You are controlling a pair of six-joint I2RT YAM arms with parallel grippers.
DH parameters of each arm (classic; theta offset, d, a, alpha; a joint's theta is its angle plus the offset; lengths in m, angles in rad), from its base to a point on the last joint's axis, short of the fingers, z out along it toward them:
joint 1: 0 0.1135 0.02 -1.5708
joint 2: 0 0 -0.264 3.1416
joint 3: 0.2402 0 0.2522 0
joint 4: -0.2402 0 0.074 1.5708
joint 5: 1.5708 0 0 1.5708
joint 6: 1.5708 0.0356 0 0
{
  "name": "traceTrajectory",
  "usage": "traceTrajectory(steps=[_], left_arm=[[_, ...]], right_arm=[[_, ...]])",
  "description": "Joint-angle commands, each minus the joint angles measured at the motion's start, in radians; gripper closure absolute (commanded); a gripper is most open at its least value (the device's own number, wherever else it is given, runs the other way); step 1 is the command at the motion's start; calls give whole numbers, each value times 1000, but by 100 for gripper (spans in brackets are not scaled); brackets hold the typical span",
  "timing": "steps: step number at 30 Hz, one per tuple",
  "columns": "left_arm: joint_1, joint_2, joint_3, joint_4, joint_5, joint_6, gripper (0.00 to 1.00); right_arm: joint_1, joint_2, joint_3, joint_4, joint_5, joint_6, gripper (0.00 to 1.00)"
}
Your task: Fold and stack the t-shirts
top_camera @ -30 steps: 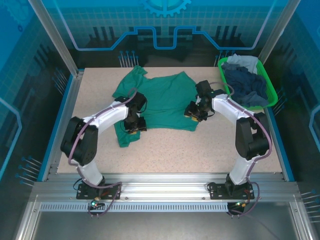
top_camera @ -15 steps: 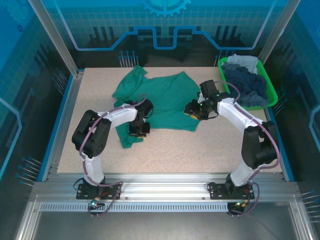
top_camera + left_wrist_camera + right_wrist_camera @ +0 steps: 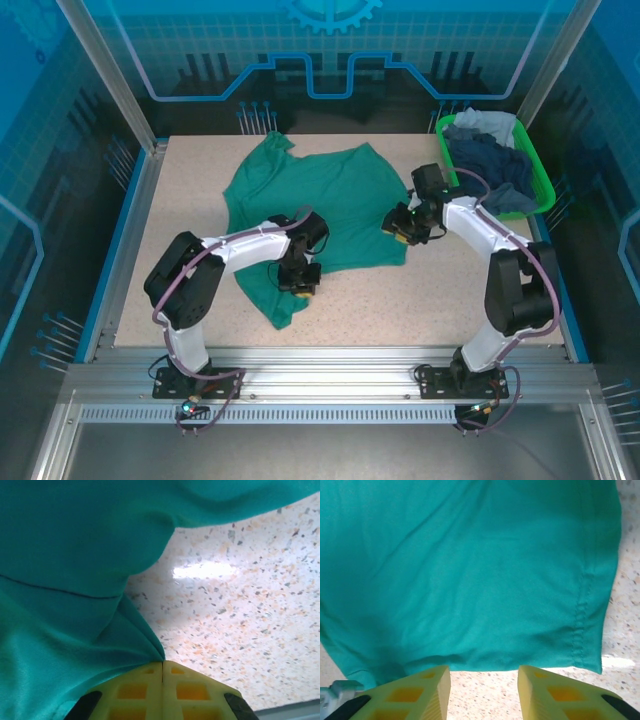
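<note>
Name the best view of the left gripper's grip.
Left wrist: the left gripper is shut on a fold of the green shirt. In top external its wrist hides the pinch; right wrist shows the hem.

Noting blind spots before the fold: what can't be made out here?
Top view: tips of the left claw, hidden under its wrist above the shirt.
Top view: how many garments the pile in the basket holds; they overlap.
Right wrist view: whether the open right claw touches the hem; angle too flat.
</note>
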Motion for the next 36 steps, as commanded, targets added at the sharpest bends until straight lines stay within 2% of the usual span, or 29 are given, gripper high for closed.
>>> traceTrajectory(steps=[1, 2, 3, 5, 9, 12, 15, 18, 22, 26, 29, 31, 33, 35, 36], left_arm=[[-2, -37, 29, -32, 88, -34, 68], [2, -64, 32, -37, 85, -38, 54], [9, -95, 35, -45, 77, -45, 48], [49, -149, 32, -47, 73, -68, 48], [219, -226, -31, 9, 85, -142, 63], [359, -232, -90, 70, 103, -194, 70], [454, -207, -119, 115, 80, -225, 78], [511, -165, -145, 128, 39, -248, 85], [549, -88, -181, 160, 1, -249, 88], [558, -40, -165, 152, -130, -176, 88], [555, -29, -114, 113, -220, -102, 86], [551, -68, -108, 101, -257, -77, 82], [537, -145, -122, 77, -265, -70, 73], [512, -230, -155, 53, -238, -86, 61], [493, -279, -179, 36, -223, -105, 60]], right_arm=[[-6, 23, -13, -46, 46, 2, 58], [-5, 29, -13, -44, 55, 2, 57], [-2, 33, -13, -39, 62, 2, 57], [-2, 46, -9, -23, 65, 3, 57], [2, 94, 19, -51, 96, 20, 60], [2, 109, -1, -70, 114, 56, 62], [22, 118, -18, -55, 117, 61, 64], [42, 152, -2, -75, 153, 51, 65], [41, 203, 10, -128, 228, 47, 65], [19, 257, 36, -203, 289, 34, 67], [16, 240, 37, -204, 313, 15, 67], [36, 208, 51, -200, 326, -12, 67], [90, 142, 56, -191, 354, -38, 66], [157, 74, 51, -175, 371, -56, 64], [198, 42, 46, -161, 362, -65, 64]])
